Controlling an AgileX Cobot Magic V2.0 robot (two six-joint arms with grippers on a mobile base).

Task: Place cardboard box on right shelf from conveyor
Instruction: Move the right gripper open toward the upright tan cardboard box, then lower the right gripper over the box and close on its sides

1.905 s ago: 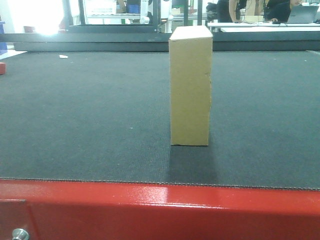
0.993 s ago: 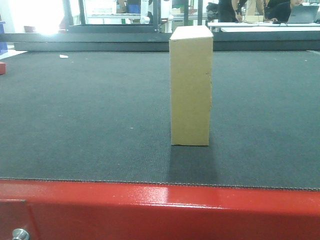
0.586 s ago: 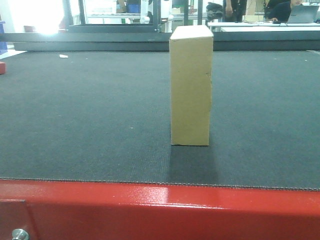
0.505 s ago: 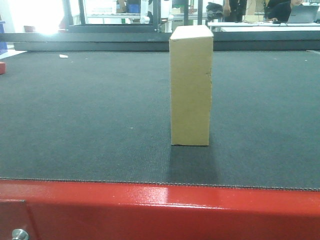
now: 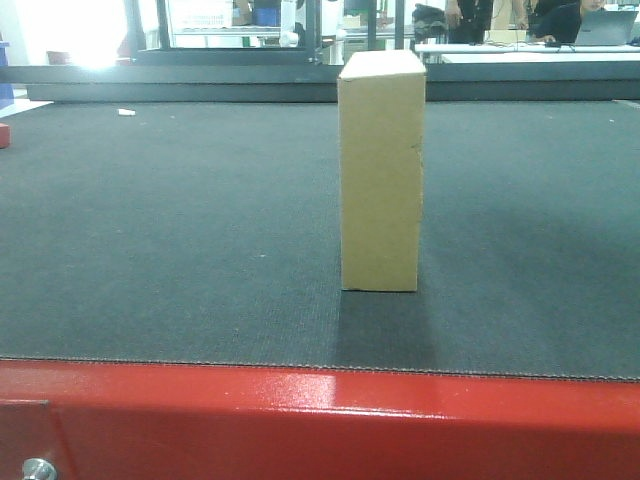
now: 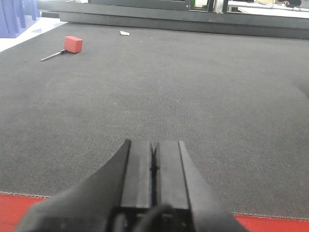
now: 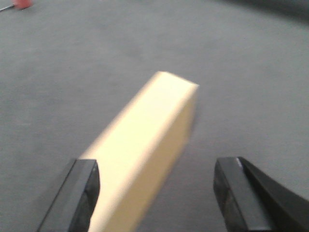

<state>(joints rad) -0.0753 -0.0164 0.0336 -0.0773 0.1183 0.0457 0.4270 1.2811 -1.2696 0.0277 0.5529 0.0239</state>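
Observation:
The cardboard box, tan and unmarked, stands upright on the dark grey conveyor, a little behind its red front edge. Neither gripper shows in the front view. In the right wrist view my right gripper is open above the box. The box's top lies between the fingers, close to the left finger and well apart from the right one. My left gripper is shut on nothing, low over the belt near the red edge. The right shelf is out of view.
A small red block with a thin rod and a white scrap lie on the belt at the far left. Blue bins stand beyond the left edge. A dark rail, tables and people are behind the conveyor.

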